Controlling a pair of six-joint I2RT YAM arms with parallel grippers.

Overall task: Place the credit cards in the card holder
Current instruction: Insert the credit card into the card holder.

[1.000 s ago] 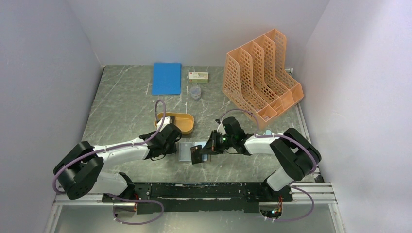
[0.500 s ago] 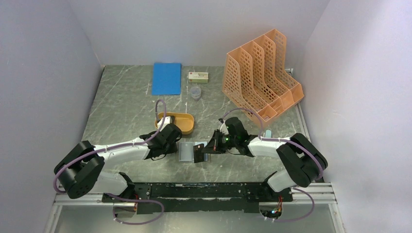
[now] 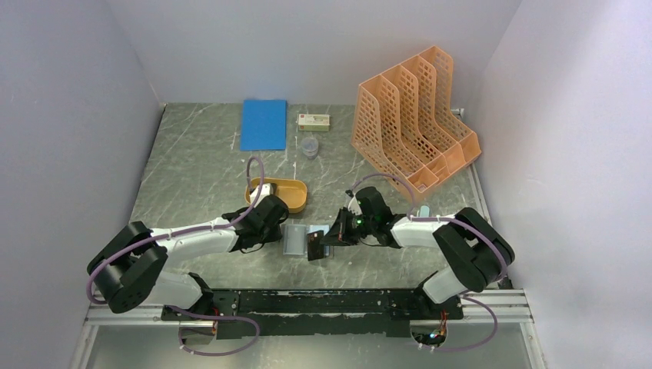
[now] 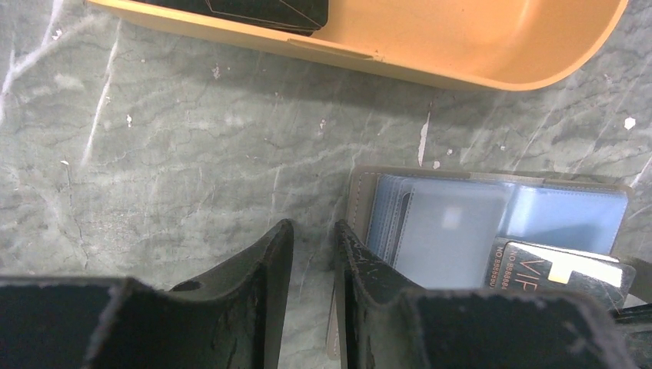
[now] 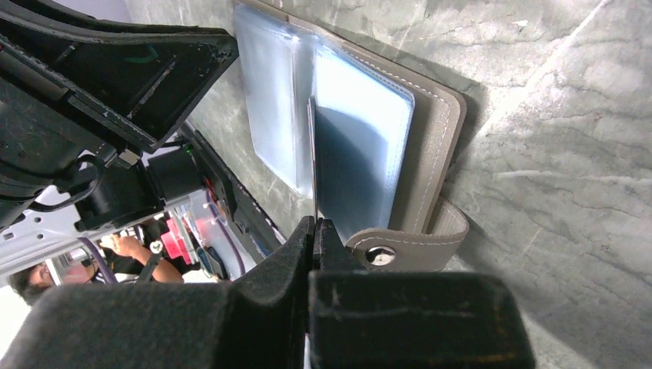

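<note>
The card holder [image 3: 294,240] lies open on the table between my grippers, grey-brown outside with bluish clear sleeves inside [image 4: 446,223]. My right gripper [image 3: 327,240] is shut on a dark credit card [image 3: 315,246]. The right wrist view shows that card edge-on [image 5: 314,154], standing against a lifted sleeve of the holder [image 5: 361,154]. The card's printed face shows in the left wrist view [image 4: 561,269]. My left gripper [image 4: 314,231] stands narrowly open and empty, its right finger [image 4: 361,261] resting on the holder's left edge. More dark cards [image 4: 261,11] lie in the orange oval tray [image 4: 461,73].
The orange tray [image 3: 296,201] sits just behind the holder. An orange perforated file rack [image 3: 411,123] stands at the back right. A blue notebook [image 3: 263,124], a small box [image 3: 314,121] and a small clear cup [image 3: 309,147] lie at the back.
My right gripper has moved slightly with the card against the holder, and the holder looks about as wide from above as before. The left arm has barely moved.
</note>
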